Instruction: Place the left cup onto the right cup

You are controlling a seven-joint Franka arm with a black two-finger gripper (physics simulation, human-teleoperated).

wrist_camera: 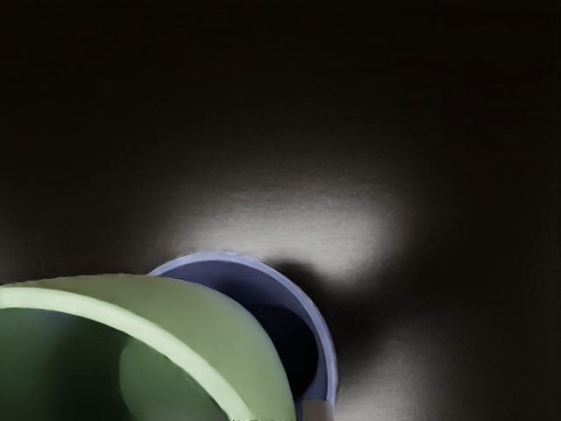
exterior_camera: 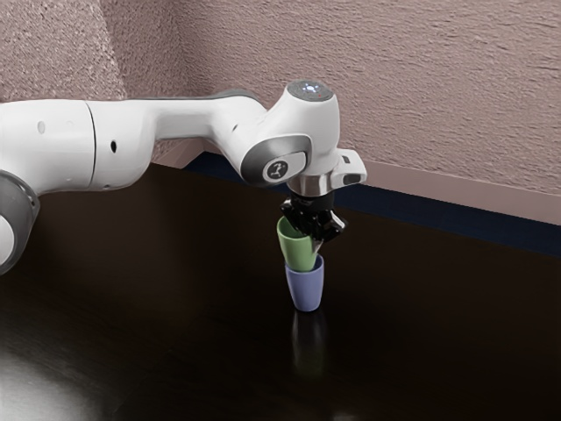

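Exterior view: green cup (exterior_camera: 295, 249) sits tilted w/ its base inside blue cup (exterior_camera: 306, 289), rim leaning toward the exterior view's left. Tool (exterior_camera: 314, 233) clamps green cup's rim. Blue cup upright on dark tabletop (exterior_camera: 158, 316).

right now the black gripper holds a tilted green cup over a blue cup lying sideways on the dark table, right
No: the blue cup stands upright, as the exterior view shows. The gripper does hold the tilted green cup.
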